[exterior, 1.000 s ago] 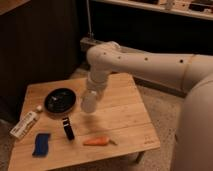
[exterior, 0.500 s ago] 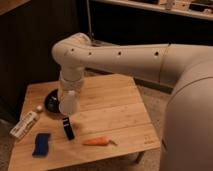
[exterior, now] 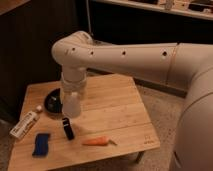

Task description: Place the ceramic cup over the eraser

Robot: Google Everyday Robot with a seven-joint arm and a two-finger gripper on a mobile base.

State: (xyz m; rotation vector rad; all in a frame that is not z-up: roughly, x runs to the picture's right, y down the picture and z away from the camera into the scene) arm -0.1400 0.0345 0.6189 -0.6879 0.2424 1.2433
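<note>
My gripper (exterior: 73, 96) hangs below the big white arm over the left part of the wooden table (exterior: 120, 110). It is shut on the white ceramic cup (exterior: 71, 106), which hangs mouth down high above the table. The black eraser (exterior: 68, 128) stands on the table just in front of and slightly left of the cup, well below it. The cup is not touching the eraser. The fingers themselves are mostly hidden by the wrist and the cup.
A black round dish (exterior: 52, 101) sits behind the cup at the left. A white tube (exterior: 25, 124) lies at the left edge, a blue pad (exterior: 41, 144) at the front left, and a carrot (exterior: 97, 142) near the front edge.
The arm has swung left and forward across the table with the cup. The cup now hangs high above the eraser instead of over the table's middle.
</note>
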